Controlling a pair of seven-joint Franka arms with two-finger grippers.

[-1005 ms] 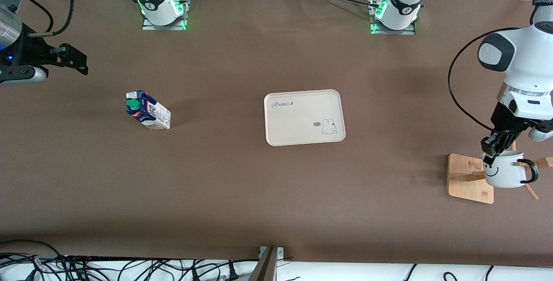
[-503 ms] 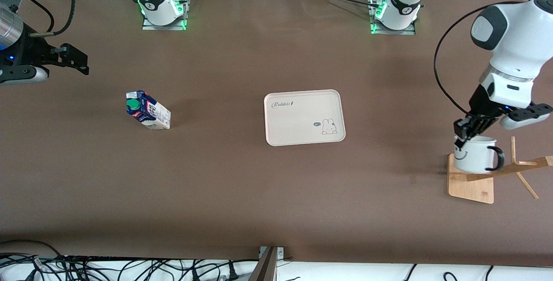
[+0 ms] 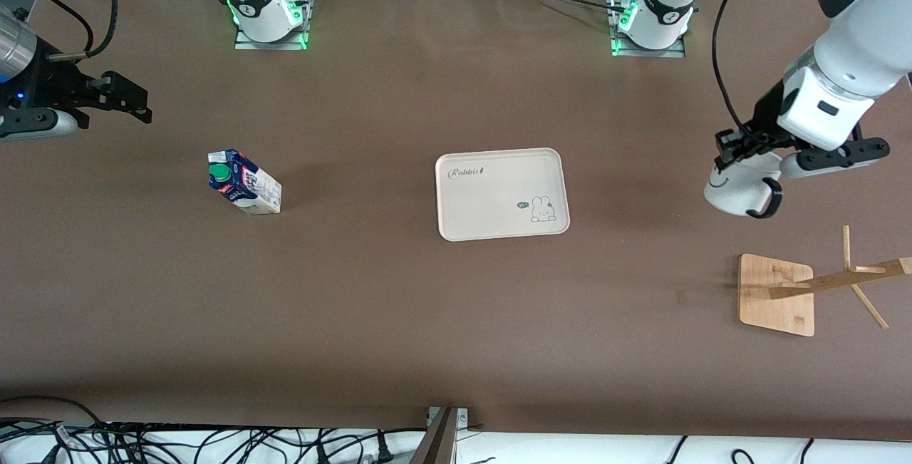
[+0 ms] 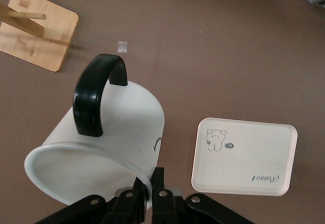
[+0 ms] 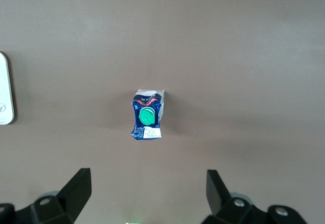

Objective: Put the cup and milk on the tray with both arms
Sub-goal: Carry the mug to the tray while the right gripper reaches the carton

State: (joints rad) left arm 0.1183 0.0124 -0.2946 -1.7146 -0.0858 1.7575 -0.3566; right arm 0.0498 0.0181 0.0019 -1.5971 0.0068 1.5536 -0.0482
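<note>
Brown tabletop; tray lies flat at its centre. Left end effector pinches the cup rim, airborne between tray and wooden rack. Milk stands toward the right arm's end from the tray. Right end effector, fingers spread, waits above that end.

Brown table carries milk; tray; wooden rack.

High front overview; downward wrist views, all sharing the tray.
</note>
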